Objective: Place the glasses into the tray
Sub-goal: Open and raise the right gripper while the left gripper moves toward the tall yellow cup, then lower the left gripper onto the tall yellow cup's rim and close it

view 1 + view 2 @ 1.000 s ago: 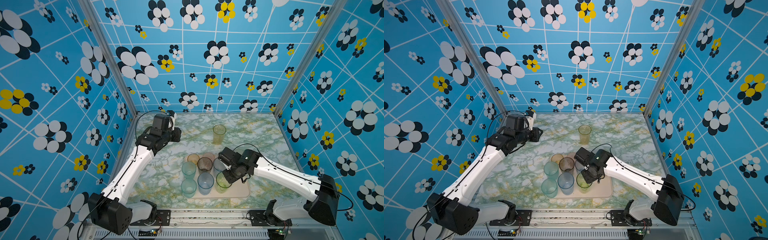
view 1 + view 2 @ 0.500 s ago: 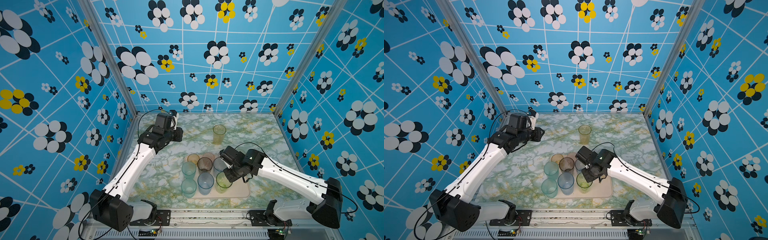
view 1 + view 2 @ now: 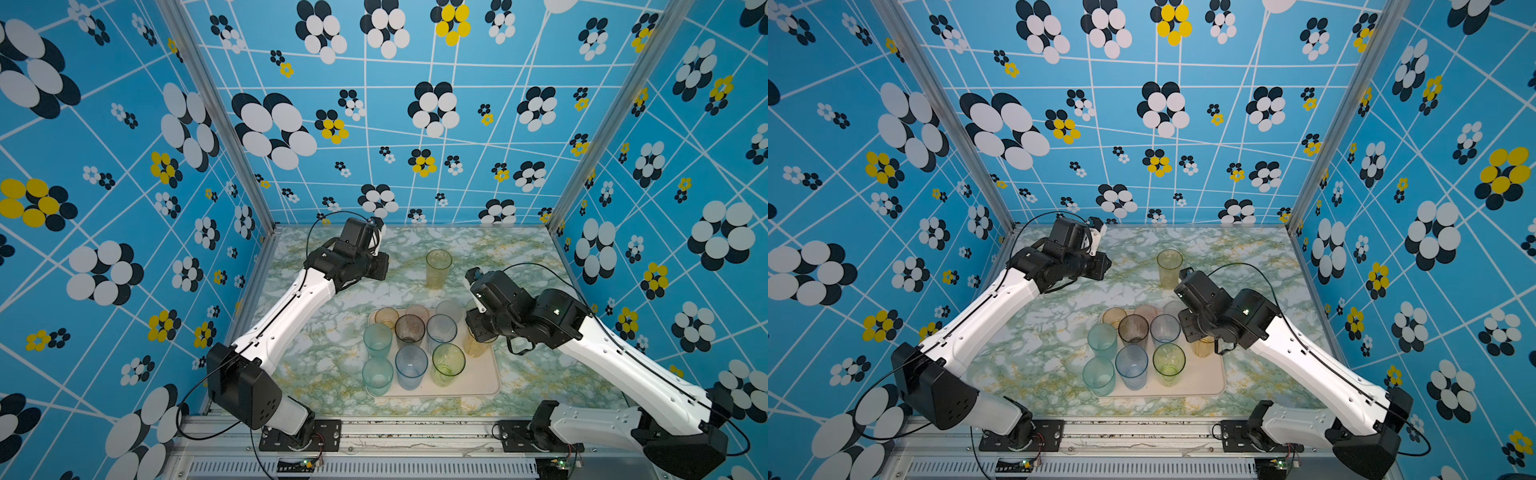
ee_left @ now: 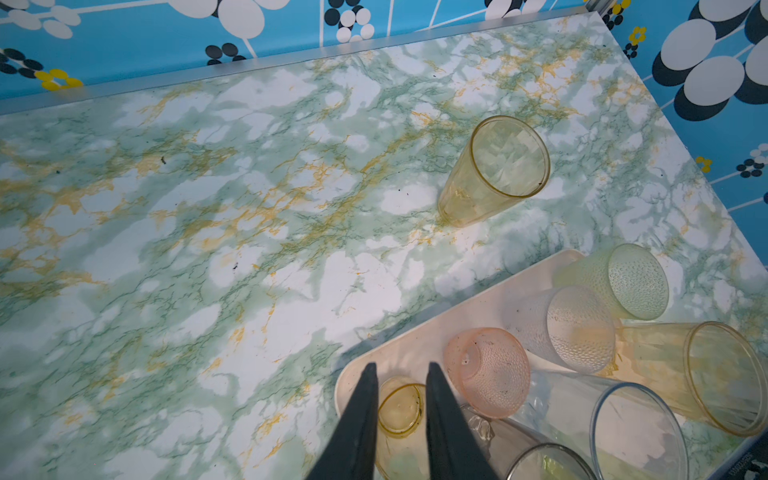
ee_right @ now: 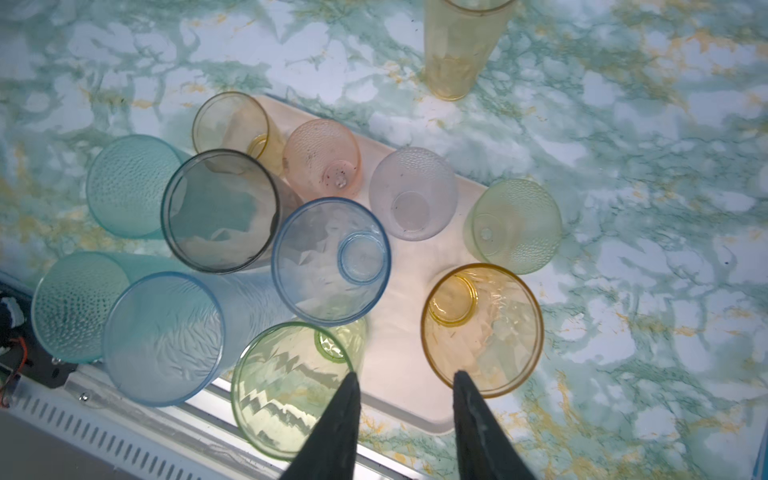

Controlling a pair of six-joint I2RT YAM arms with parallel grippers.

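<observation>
The cream tray (image 3: 484, 380) (image 3: 1210, 380) (image 5: 405, 365) holds several tinted glasses standing upright and close together. A tall amber glass (image 5: 482, 328) (image 3: 476, 347) stands near its right edge. My right gripper (image 5: 404, 374) is open above the tray, between that amber glass and a tall green glass (image 5: 291, 386), with nothing in its jaws. One tall yellow glass (image 3: 437, 268) (image 3: 1169, 268) (image 4: 494, 170) stands alone on the table behind the tray. My left gripper (image 4: 401, 365) hangs high over the tray's far left corner, its jaws a little apart and empty.
A short pale-green glass (image 5: 513, 226) (image 4: 623, 282) sits at the tray's far right corner; whether it is inside the rim I cannot tell. Blue patterned walls (image 3: 415, 124) close the marble table (image 3: 324, 361) on three sides. A metal rail (image 3: 415, 432) runs along the front.
My right gripper has opened wider and drawn back a little to the right, leaving the tall green glass standing on the tray. The left arm has swung rightward toward the middle.
</observation>
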